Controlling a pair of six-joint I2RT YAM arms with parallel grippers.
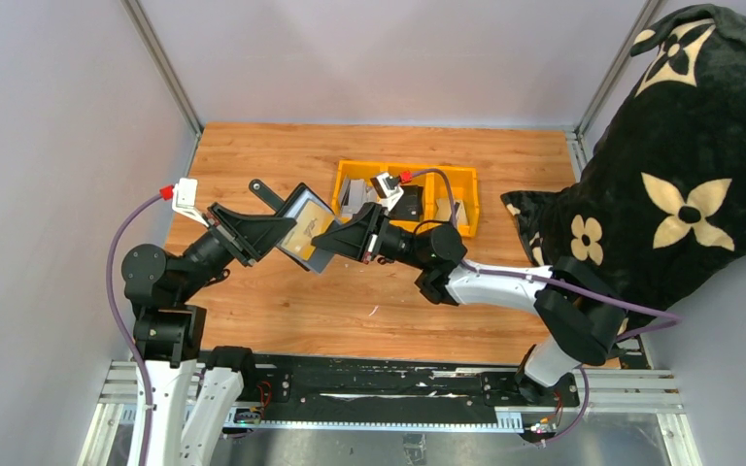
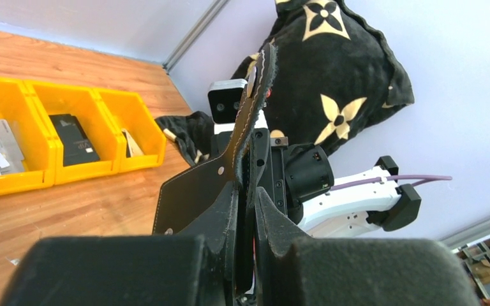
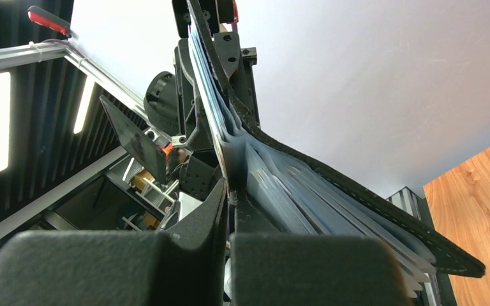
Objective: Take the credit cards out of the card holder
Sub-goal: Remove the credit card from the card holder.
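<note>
Above the middle of the desk [image 1: 253,320], the left claw [image 1: 285,231] clamps the open card holder [image 1: 303,221] while the right claw [image 1: 336,243], pinched shut on the gold card's edge, must next slide the tucked credit cards [image 3: 281,191] free.

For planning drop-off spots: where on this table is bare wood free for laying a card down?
Free: back-left tabletop between side wall and yellow bins; front strip beside the black rail. Crowded: centre around the card holder, right by the pillow.

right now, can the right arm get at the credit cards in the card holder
Probably yes: the left pincer holds the card holder open in mid-air, and the right pincer is shut on the gold card's edge.
</note>
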